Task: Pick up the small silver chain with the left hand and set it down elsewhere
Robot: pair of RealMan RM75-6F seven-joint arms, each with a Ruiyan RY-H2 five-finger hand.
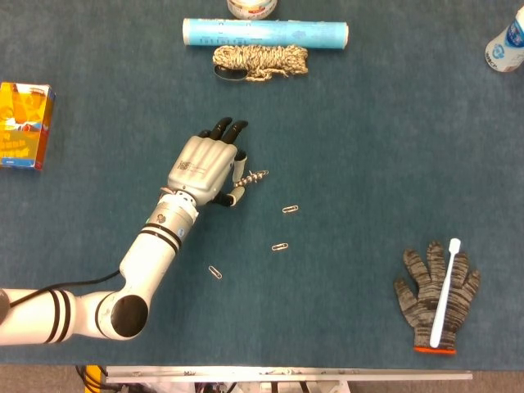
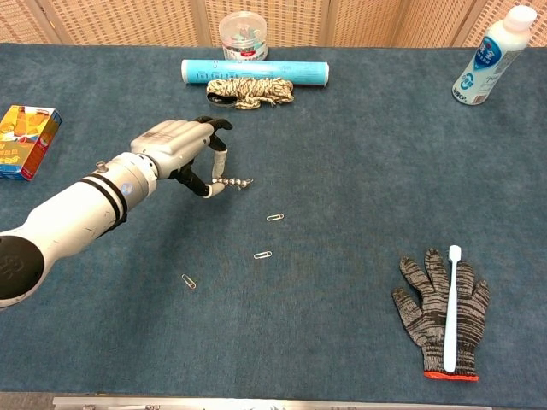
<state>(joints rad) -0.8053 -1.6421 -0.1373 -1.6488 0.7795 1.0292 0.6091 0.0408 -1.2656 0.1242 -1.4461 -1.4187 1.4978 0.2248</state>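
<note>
The small silver chain (image 1: 254, 177) (image 2: 237, 182) is a short beaded strand left of the table's middle. My left hand (image 1: 205, 168) (image 2: 181, 150) pinches its left end between thumb and a finger, the other fingers held out clear of it. The strand stretches out to the right of the fingertips, low over the blue cloth; whether it touches the cloth is not clear. Its free end lies over the spot of a paperclip. My right hand shows in neither view.
Loose paperclips (image 1: 290, 209) (image 1: 280, 246) (image 1: 214, 272) lie right of and below the hand. A rope coil (image 1: 260, 60) and blue roll (image 1: 264, 33) sit at the back, an orange box (image 1: 24, 115) far left, a glove with a toothbrush (image 1: 434, 295) front right, a bottle (image 2: 489, 55) back right.
</note>
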